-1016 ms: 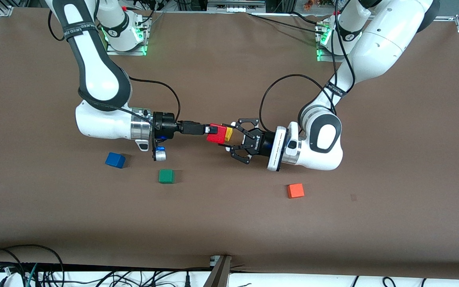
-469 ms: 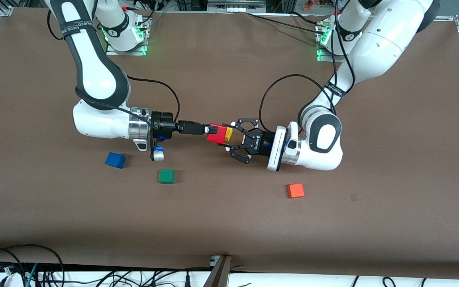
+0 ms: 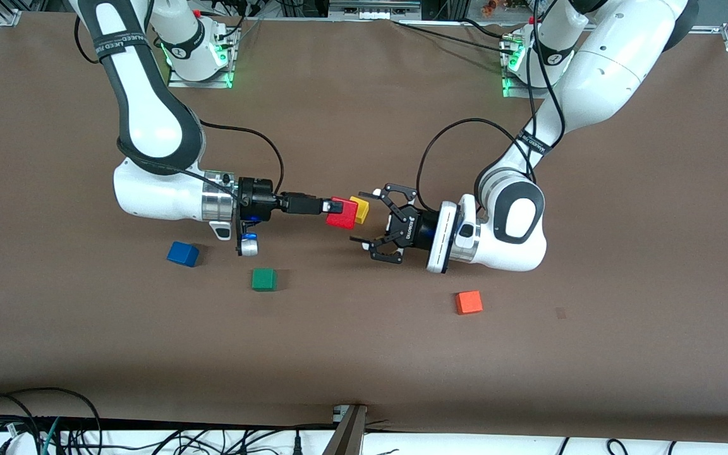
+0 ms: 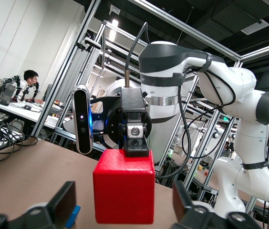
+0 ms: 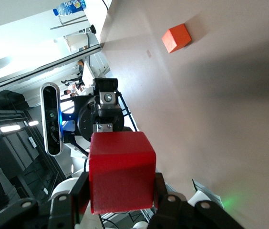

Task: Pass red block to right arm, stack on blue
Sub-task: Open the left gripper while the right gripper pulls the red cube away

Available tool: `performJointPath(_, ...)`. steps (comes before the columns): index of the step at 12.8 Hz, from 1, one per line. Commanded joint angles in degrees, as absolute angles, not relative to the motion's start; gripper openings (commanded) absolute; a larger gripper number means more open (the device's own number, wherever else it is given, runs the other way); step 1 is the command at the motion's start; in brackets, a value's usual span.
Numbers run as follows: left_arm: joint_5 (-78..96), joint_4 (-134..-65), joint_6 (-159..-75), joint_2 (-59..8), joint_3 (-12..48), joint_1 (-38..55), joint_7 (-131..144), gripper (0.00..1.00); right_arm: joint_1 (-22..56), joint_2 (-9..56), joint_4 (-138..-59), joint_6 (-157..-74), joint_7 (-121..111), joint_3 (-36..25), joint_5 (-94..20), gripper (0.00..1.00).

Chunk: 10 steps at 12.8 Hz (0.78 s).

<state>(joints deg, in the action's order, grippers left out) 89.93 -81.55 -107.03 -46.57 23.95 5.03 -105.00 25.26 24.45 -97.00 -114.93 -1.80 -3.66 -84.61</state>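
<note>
The red block [image 3: 342, 215] hangs above the middle of the table, and my right gripper [image 3: 337, 210] is shut on it with its slim black fingers. In the right wrist view the red block [image 5: 120, 167] sits clamped between the right gripper [image 5: 120, 191] jaws. My left gripper [image 3: 365, 218] faces the block from the left arm's end, open, its claws spread apart. In the left wrist view the red block [image 4: 124, 186] stands between the left gripper [image 4: 124, 210] pads with a gap on each side. The blue cube [image 3: 182, 253] lies on the table toward the right arm's end.
A yellow cube [image 3: 360, 207] shows just beside the red block. A green cube [image 3: 264, 279] lies near the blue one, nearer the front camera. An orange-red cube [image 3: 469, 302] [image 5: 176, 38] lies toward the left arm's end. Both arm bases stand at the table's back edge.
The left gripper has opened, let go of the red block and drawn back a little toward its own end. The right gripper keeps its hold on the block.
</note>
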Motion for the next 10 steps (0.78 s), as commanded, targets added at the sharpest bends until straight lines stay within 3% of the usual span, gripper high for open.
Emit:
performJointPath(1, 90.88, -80.33, -106.61, -47.02, 23.91, 3.79, -103.90, 1.00, 24.79, 23.12, -97.30, -114.61, -2.64, -4.66, -82.11, 0.00)
performJointPath(5, 85.19, -79.55, -107.22, -46.06, 23.21, -1.22, -103.01, 1.00, 24.79, 23.20, -95.37, -114.17, -3.78, -10.36, -57.73, 0.00)
performJointPath(10, 66.14, -74.82, -106.79, -43.68, 13.37, -2.46, -90.47, 1.00, 20.75, 24.34, -95.53, -114.00, -7.73, -12.48, -24.66, 0.00)
